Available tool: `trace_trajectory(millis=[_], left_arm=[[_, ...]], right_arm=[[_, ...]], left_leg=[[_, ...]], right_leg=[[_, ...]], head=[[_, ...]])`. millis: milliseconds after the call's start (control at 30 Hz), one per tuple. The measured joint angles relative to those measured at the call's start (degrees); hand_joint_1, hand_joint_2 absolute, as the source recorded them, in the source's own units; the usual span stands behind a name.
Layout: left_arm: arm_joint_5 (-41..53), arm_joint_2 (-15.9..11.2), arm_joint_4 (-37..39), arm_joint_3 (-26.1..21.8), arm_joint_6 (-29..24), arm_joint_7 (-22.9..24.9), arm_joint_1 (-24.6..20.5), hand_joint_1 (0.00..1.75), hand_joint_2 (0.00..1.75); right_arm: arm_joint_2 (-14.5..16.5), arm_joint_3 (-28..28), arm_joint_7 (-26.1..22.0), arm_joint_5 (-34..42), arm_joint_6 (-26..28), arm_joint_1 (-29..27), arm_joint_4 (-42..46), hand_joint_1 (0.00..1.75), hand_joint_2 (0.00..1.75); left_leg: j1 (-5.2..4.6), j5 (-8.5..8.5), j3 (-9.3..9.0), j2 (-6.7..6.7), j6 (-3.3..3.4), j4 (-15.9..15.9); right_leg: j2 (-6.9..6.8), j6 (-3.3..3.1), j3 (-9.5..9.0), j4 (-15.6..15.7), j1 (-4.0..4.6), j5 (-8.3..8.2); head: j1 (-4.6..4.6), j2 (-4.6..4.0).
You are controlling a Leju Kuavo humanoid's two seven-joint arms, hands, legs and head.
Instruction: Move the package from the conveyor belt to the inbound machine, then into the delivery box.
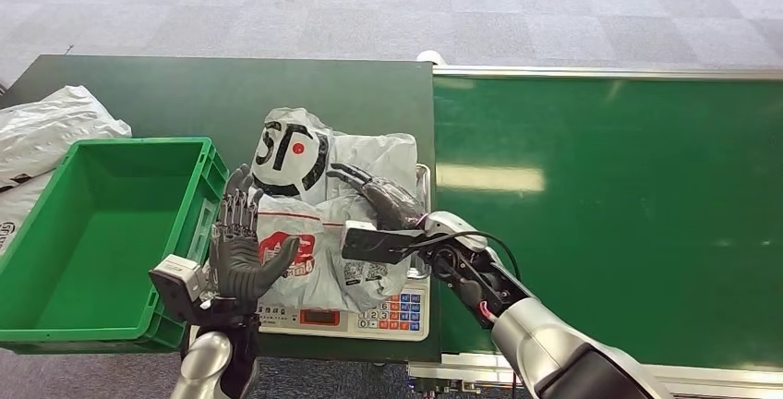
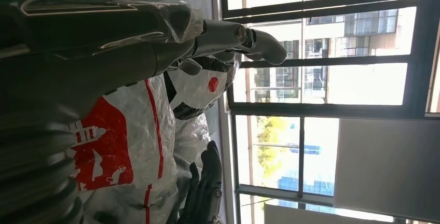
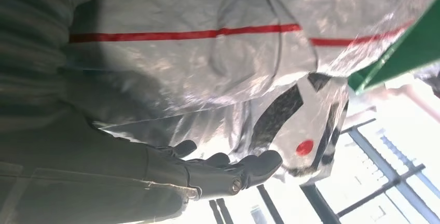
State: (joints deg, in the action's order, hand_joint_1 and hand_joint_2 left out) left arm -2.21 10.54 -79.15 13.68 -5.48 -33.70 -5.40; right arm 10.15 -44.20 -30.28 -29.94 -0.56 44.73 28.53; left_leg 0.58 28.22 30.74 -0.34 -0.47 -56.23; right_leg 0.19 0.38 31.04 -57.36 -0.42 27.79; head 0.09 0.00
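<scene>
- Green conveyor belt (image 1: 609, 205) takes up the right side of the head view, metal rail along its far edge, nothing on it.
- Dark green table (image 1: 231, 94) sits left of the belt, butted up to it.
- Green plastic delivery box (image 1: 102, 233) on the table's left front, open top, nothing inside; crumpled white bags (image 1: 46, 131) lie just behind and left of it.
- Package (image 1: 323, 205): white-grey plastic mailer bag, black ring logo with red dot at the far end, red print and red stripe at the near end. It lies on the inbound machine (image 1: 369, 314), a flat scale with red display and coloured keypad along its front edge, just right of the box.
- Left hand (image 1: 242, 249) is upright against the package's left side, palm on the bag, fingers extended, thumb across the red print.
- Right hand (image 1: 383, 200) is open above the package's right side, fingers stretched out over the bag.
- The 2 hands do not squeeze the package between them; neither hand has fingers wrapped around it.
- Cannot tell if the package is lifted off the scale.
</scene>
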Motion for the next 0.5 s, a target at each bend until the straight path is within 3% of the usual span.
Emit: trace_trajectory(millis=[500], left_arm=[[0.9,0.3,-0.7,-0.8,0.4,-0.1,0.4,0.00,1.75]], right_arm=[[-2.9,12.0,-4.2,7.6,-0.5,-5.6,8.0,0.00,1.75]], left_leg=[[0.00,0.00,0.00,0.01,0.00,0.0]], right_leg=[[0.00,0.00,0.00,0.0,0.00,0.00]], head=[[-0.01,0.00]])
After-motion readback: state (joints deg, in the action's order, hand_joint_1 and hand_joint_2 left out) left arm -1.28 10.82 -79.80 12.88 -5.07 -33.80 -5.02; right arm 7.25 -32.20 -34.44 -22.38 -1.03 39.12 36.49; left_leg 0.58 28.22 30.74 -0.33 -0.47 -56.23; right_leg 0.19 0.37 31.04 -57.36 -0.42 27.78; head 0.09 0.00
